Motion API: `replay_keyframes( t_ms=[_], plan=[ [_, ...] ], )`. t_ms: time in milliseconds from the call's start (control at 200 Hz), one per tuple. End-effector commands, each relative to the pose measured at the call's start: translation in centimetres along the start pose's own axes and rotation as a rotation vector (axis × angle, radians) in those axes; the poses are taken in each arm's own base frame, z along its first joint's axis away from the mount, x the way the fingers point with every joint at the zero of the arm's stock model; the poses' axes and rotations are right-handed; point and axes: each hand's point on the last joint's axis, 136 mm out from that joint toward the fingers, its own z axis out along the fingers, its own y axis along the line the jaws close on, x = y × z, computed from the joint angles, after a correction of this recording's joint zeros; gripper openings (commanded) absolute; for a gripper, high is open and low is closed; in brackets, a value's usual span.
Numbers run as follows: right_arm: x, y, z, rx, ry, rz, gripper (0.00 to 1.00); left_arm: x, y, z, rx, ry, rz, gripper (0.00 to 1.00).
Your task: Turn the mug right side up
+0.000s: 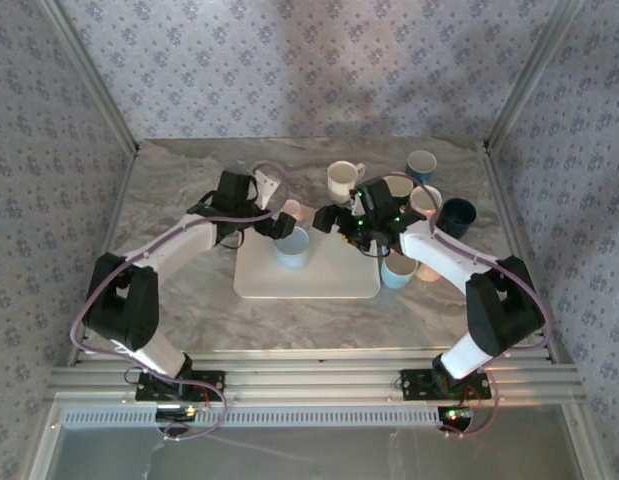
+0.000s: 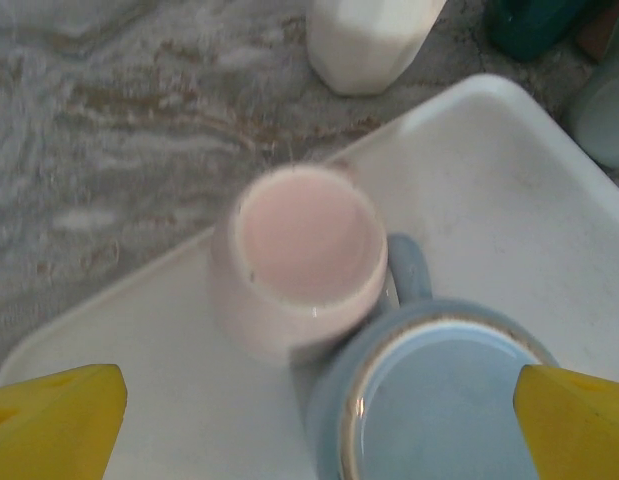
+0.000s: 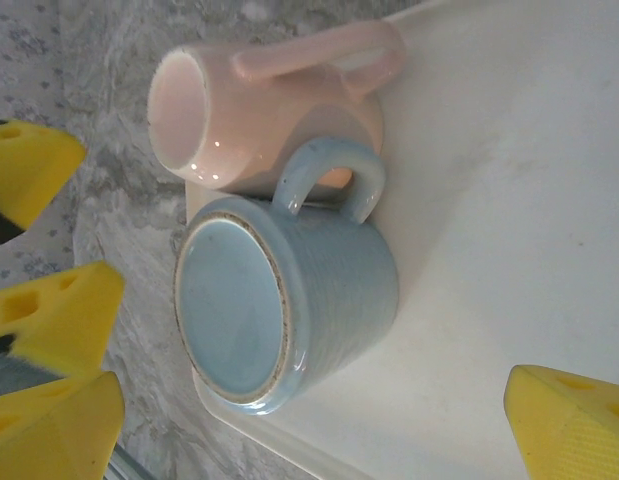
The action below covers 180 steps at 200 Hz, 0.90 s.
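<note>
Top external: left pincer [image 1: 278, 223], right pincer [image 1: 325, 219] spread; pink mug [image 1: 290, 210] beside blue mug [image 1: 293, 249].

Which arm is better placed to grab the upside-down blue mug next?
Probably right: the right gripper, open, points at the blue mug, fingers either side. The left gripper points more at the pink mug.

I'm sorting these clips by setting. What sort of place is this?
Probably a staged robot test booth rather than a real kitchen: floral-papered panels box in a marble-look tabletop, and two arms are bolted to a metal rail at its near edge.
</note>
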Motion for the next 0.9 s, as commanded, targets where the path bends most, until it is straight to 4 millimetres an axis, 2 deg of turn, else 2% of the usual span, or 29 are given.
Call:
replay_keyframes(
  t_ms=[0,205,345,480,535,595,695,894],
  plan=[
    [-0.3,-0.4,-1.5,0.009,-0.027,0.008,1.0,-3.4,-0.4,2.0,0.037,-0.071,0.078,0.99],
    [0.0,-1.1,-2.2,0.013,-0.034,0.015,1.0,-4.0,0.2,5.1,0.048,-0.036,0.04,0.93],
    [0.2,-1.5,-2.5,0.016,-0.041,0.022,0.99,-3.0,0.1,6.4,0.064,0.02,0.024,0.85],
    [-0.1,-1.5,-2.8,0.015,-0.051,0.008,0.98,-1.3,-0.2,6.8,0.076,0.055,0.021,0.8],
    [-0.3,-1.3,-2.9,0.009,-0.056,0.003,0.97,-0.7,-0.2,6.9,0.077,0.068,0.019,0.76],
    [-0.5,-1.1,-3.0,0.0,-0.06,0.004,0.96,-0.2,-0.2,7.1,0.082,0.084,0.021,0.67],
    [-0.5,-1.0,-3.0,-0.006,-0.061,0.003,0.96,-0.2,-0.2,7.1,0.087,0.107,0.018,0.57],
    [-0.2,-1.2,-3.4,-0.001,-0.059,0.003,0.97,-1.2,-0.1,7.0,0.083,0.09,0.026,0.42]
  ],
)
